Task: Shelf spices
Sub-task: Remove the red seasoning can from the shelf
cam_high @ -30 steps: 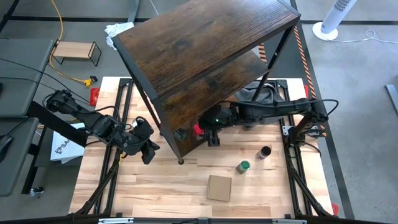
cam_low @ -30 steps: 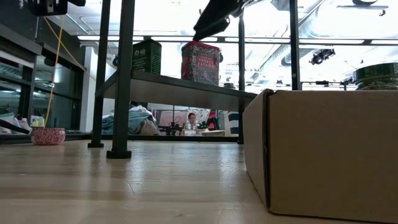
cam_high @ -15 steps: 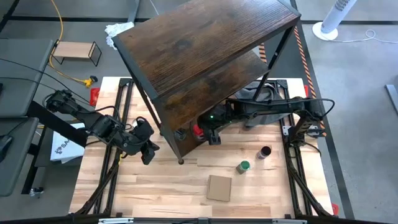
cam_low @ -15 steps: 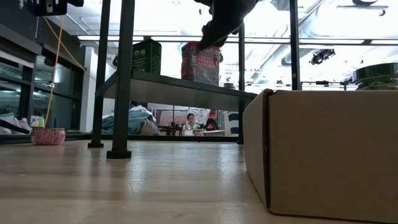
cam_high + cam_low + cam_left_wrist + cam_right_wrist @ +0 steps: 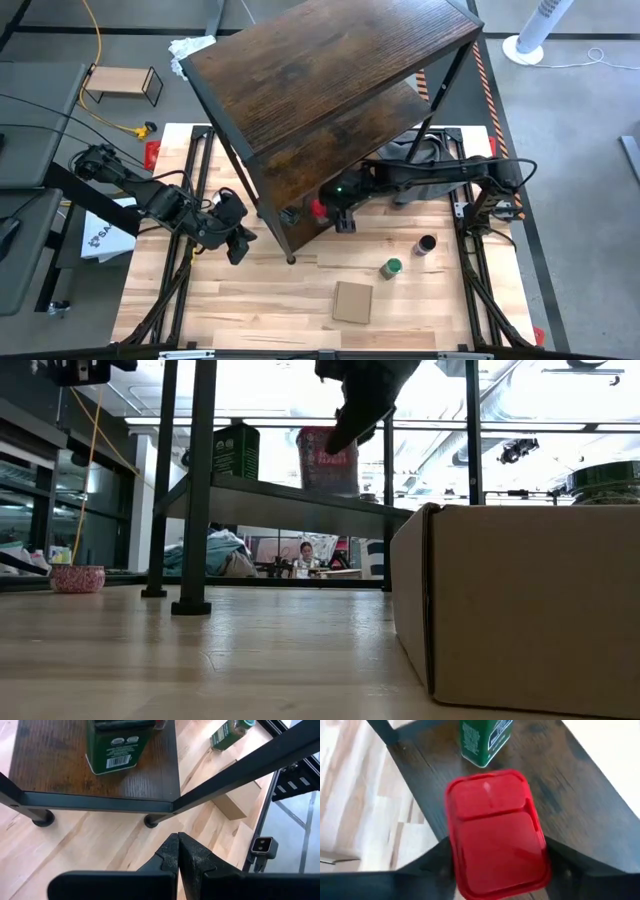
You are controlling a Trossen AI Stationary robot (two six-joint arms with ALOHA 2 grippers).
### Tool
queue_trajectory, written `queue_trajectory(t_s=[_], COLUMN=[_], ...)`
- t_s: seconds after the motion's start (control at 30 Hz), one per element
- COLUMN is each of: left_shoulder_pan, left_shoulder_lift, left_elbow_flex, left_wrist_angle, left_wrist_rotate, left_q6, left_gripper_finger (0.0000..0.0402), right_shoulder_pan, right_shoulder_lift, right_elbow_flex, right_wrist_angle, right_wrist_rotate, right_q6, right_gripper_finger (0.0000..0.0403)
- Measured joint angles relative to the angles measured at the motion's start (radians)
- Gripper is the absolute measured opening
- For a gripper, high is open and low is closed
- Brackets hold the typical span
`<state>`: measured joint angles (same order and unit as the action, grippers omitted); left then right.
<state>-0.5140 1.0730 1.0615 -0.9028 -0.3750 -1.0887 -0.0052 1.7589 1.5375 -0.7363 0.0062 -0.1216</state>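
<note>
The shelf (image 5: 330,80) stands at the table's far middle. On its lowest board (image 5: 75,760) stand a dark green tin (image 5: 117,745) and the red boxy tin (image 5: 495,830), side by side. My right gripper (image 5: 336,216) reaches in under the shelf and is closing on the red tin, which also shows in the low view (image 5: 322,465). My left gripper (image 5: 238,246) is shut and empty, left of the shelf's near leg. The green-lidded jar (image 5: 391,267) and the dark jar (image 5: 427,244) stand on the table right of the shelf. The purple-lidded and pale containers are out of view. My right gripper is closing on the red tin at its two opposite sides just under the lid (image 5: 454,865), one finger on each side. The fingers (image 5: 427,867) slant down from the table's right. The tin's base is on the shelf's lowest board.
A flat brown cardboard box (image 5: 352,301) lies near the front edge and fills the low view's right (image 5: 530,600). A small light-wood rack (image 5: 122,83) stands off the table at the far left. A small pink bowl (image 5: 77,578) shows far off in the low view.
My right gripper has come down from just above the red tin onto its top and has edged toward the table's left. The tin stays on the lowest board.
</note>
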Motion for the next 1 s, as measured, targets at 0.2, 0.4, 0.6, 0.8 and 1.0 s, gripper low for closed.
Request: queue_trajectory(t_s=[0.2,0.4,0.6,0.8,1.0], left_shoulder_pan=[0.0,0.0,0.0,0.0,0.001], left_shoulder_lift=[0.0,0.0,0.0,0.0,0.0], left_elbow_flex=[0.0,0.0,0.0,0.0,0.0], left_wrist_angle=[-0.002,-0.01,-0.021,-0.021,-0.021], left_wrist_rotate=[-0.002,-0.029,-0.055,-0.055,-0.084], left_q6=[0.029,0.055,0.07,0.07,0.069], left_gripper_finger=[0.0,0.0,0.0,0.0,0.0], right_shoulder_pan=[0.043,0.19,0.403,0.573,0.615], right_shoulder_lift=[-0.105,-0.255,-0.328,-0.34,-0.34], right_elbow_flex=[0.0,0.0,-0.069,-0.278,-0.463], right_wrist_angle=[-0.082,-0.299,-0.451,-0.438,-0.333], right_wrist_rotate=[0.003,0.155,0.354,0.464,0.539], right_q6=[0.102,0.316,0.691,1.095,1.351], right_gripper_finger=[0.0199,0.0199,0.0199,0.0199,0.0199])
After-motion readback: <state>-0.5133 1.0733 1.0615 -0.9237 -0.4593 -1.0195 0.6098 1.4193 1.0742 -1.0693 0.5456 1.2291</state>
